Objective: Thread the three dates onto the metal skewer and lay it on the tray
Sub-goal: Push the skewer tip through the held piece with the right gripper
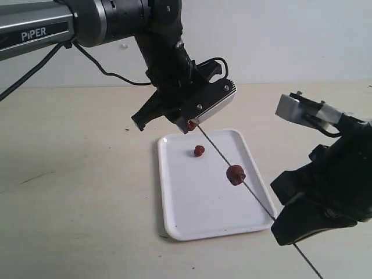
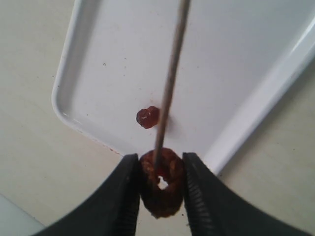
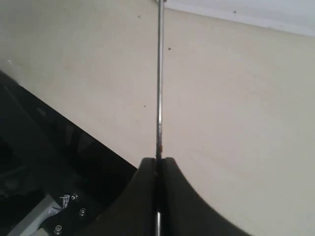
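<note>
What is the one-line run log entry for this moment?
left gripper: shut on held date, at tip of metal skewer | right gripper: shut on metal skewer | threaded date: mid-skewer | loose date: on tray

text: "PiPER" | lettering: white capitals with a lower-case i | carrier: it stood on a dark band on the grey housing of the left arm (image 1: 35,32) | place: upper left corner of the exterior view | wrist views: nothing readable was seen

Lower end of metal skewer (image 1: 258,203) beyond exterior view's bottom edge
</note>
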Motion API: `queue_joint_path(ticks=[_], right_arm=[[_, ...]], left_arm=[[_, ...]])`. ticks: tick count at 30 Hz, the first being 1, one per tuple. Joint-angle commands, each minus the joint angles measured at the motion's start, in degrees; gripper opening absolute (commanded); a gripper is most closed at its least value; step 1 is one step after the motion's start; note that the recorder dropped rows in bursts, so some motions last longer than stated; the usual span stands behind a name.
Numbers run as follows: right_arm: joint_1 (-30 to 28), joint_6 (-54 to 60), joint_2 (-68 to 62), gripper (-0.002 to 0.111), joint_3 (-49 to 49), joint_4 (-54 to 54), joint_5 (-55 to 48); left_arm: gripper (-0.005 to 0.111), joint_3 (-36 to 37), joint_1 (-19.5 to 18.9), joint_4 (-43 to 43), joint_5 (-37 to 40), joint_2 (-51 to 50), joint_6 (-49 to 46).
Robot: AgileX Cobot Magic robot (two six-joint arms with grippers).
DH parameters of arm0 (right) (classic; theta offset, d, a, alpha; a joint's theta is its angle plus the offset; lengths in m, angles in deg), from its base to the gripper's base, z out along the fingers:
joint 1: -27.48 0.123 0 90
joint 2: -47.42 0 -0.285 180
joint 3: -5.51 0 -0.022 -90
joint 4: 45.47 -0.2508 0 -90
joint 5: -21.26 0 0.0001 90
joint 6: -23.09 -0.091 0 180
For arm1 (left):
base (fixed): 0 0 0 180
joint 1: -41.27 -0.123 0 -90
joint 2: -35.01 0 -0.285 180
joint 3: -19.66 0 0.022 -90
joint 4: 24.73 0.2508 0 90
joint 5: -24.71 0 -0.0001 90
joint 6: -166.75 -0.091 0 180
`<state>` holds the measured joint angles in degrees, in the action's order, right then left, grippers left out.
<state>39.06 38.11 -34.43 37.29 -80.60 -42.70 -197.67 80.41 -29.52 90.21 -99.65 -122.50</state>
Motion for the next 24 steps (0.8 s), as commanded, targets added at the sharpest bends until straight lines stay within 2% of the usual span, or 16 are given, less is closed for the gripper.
queue_joint_path(ticks=[1, 24], right_arm=[[0.1, -0.1, -0.6, 0.000, 0.4, -0.5, -0.5], [0.1, 0.4, -4.5, 0.000, 0.3, -4.6, 1.7]], left_arm=[[0.031, -0.2, 0.2, -0.2, -0.4, 0.8, 0.5], [0.031, -0.2, 0.3, -0.2, -0.9, 0.8, 0.5]])
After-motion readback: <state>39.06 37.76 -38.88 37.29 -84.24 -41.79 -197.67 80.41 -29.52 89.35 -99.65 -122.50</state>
